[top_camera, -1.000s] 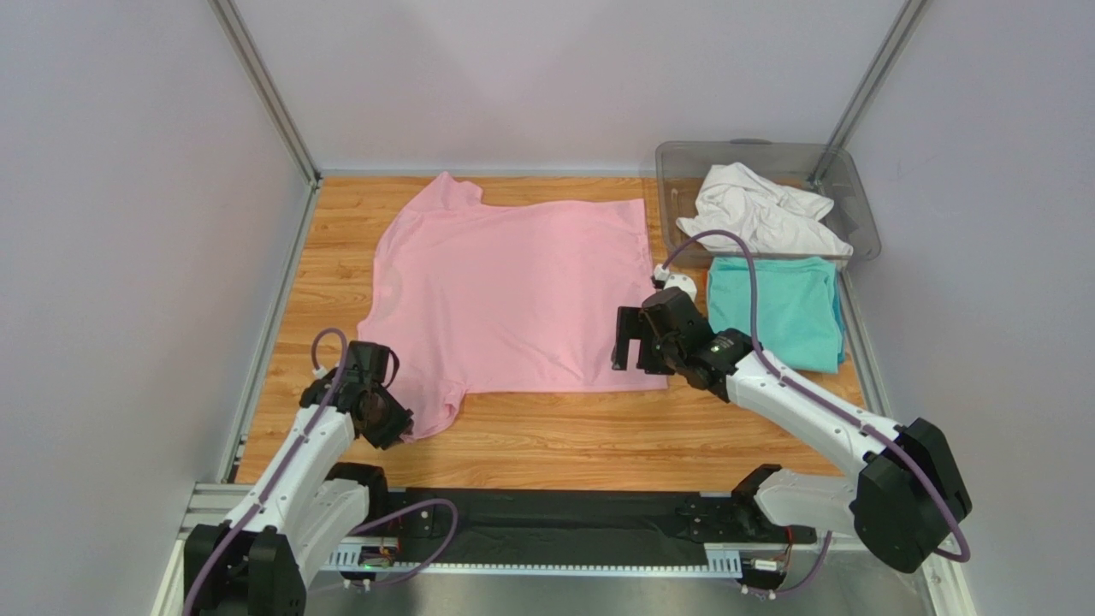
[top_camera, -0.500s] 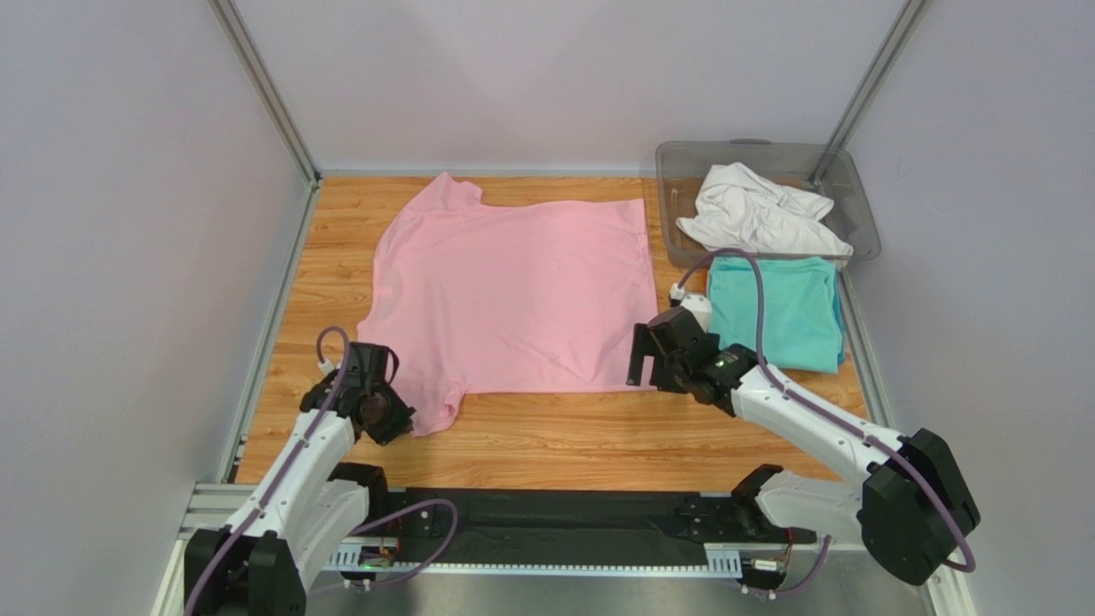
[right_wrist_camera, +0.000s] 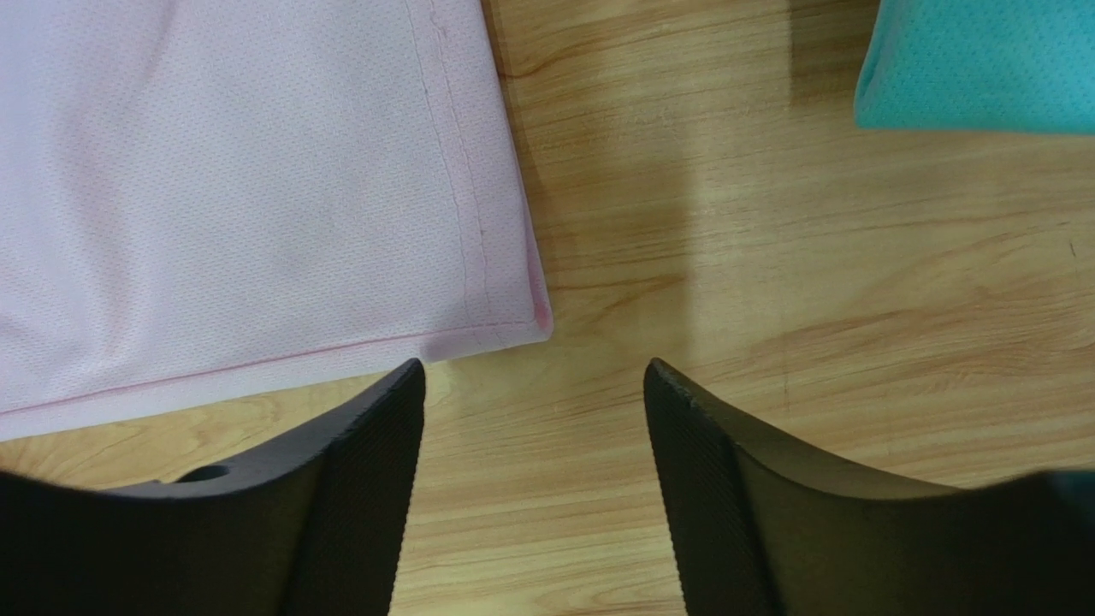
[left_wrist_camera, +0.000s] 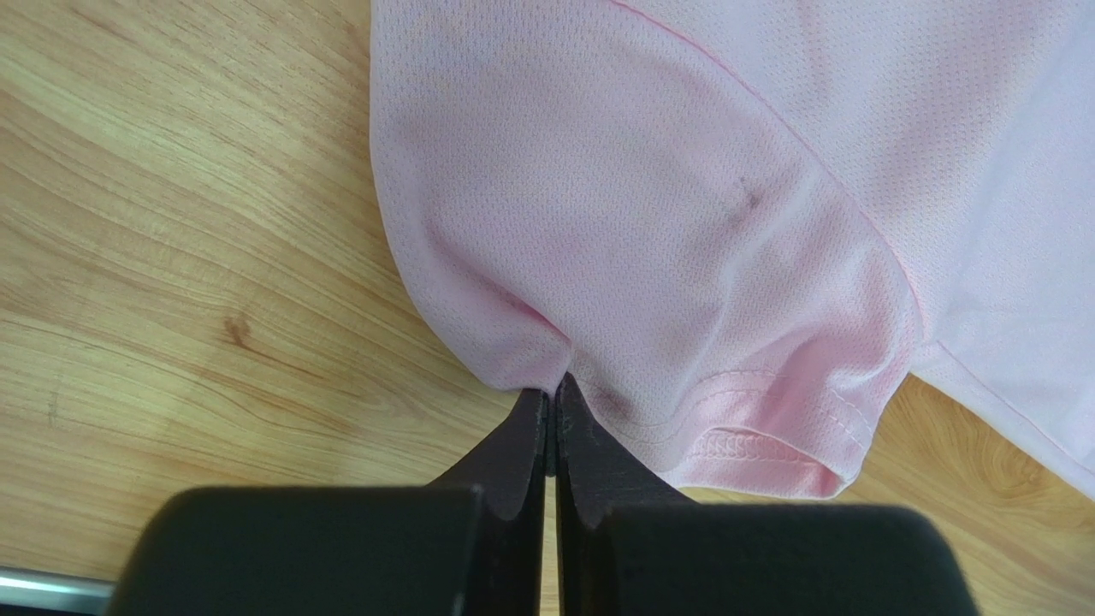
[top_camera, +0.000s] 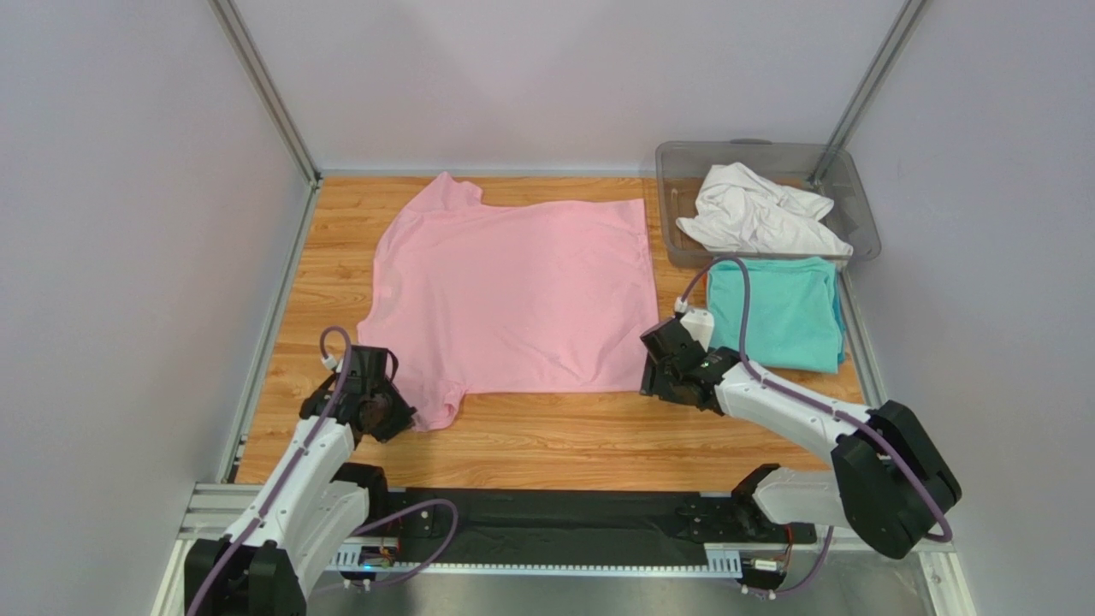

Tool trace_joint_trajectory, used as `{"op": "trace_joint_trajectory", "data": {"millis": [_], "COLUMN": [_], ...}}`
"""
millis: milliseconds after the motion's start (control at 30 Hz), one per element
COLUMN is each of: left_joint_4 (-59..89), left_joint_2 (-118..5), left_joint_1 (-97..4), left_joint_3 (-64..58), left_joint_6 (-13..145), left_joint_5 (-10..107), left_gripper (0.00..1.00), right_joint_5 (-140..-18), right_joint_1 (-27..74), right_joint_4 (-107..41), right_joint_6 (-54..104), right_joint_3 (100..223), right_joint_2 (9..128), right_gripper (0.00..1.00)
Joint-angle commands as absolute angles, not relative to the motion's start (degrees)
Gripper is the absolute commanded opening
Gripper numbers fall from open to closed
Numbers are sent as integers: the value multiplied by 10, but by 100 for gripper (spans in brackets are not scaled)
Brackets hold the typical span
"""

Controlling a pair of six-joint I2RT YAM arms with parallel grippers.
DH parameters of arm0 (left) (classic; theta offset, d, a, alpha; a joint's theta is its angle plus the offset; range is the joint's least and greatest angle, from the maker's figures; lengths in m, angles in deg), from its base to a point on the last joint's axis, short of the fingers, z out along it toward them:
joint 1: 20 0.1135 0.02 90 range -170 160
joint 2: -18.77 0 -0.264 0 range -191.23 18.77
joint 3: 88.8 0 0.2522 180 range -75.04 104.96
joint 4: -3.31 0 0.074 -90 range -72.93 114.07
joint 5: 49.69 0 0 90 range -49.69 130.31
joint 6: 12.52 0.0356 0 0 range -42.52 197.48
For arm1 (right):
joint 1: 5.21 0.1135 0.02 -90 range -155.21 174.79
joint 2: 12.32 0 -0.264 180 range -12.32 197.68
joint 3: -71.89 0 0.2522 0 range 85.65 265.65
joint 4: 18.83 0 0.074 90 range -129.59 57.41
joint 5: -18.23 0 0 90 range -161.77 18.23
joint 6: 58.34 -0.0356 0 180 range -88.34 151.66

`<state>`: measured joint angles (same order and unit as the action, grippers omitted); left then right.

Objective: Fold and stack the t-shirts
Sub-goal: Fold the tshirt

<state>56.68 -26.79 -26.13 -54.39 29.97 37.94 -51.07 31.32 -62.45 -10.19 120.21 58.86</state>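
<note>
The light pink t-shirt [top_camera: 514,289] lies spread flat on the wooden table. My left gripper [top_camera: 381,413] is shut on the edge of its near-left sleeve [left_wrist_camera: 643,295], pinched at the jaw tips [left_wrist_camera: 555,392]. My right gripper [top_camera: 658,380] is open and empty, low over the table just off the shirt's near-right hem corner [right_wrist_camera: 521,315]. The teal t-shirt [top_camera: 775,308] lies folded at the right; its corner shows in the right wrist view [right_wrist_camera: 983,64]. The white t-shirt [top_camera: 758,212] lies crumpled in the bin.
A clear grey plastic bin [top_camera: 859,205] stands at the back right corner. Metal frame posts and grey walls enclose the table. Bare wood [top_camera: 578,430] lies between the shirt's near hem and the black rail at the arm bases.
My right gripper has moved right and nearer, off the pink shirt's right edge down to its near-right corner. My left gripper has closed on the sleeve, shifting only slightly.
</note>
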Motion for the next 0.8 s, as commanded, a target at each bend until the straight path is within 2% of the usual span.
{"op": "trace_joint_trajectory", "data": {"millis": [0,133,167,200,333,467,567,767], "left_joint_4": [557,558,557,557,557,555,534,568], "left_joint_2": [-262,-267,-267,-268,-263,-247,-221,-116], "left_joint_1": [-260,-260,-260,-260,-260,-260,-260,-264], "left_joint_3": [-549,-548,-547,-547,-547,-553,-558,-549], "left_joint_6": [316,318,317,318,324,305,303,292], "left_joint_5": [375,377,378,379,387,386,413,404], "left_gripper": [0,0,0,0,0,0,0,0], "right_joint_5": [-502,-522,-523,-525,-531,-551,-574,-593], "right_joint_1": [311,311,311,311,311,310,311,320], "right_joint_4": [-579,-566,-562,-559,-542,-532,-534,-558], "right_joint_6": [-122,-123,-123,-123,-115,-98,-88,-89], "right_joint_3": [1201,1195,1193,1190,1180,1177,1178,1167], "right_joint_2": [611,630,634,636,638,639,634,581], "right_gripper": [61,55,49,37,28,10,0,0]}}
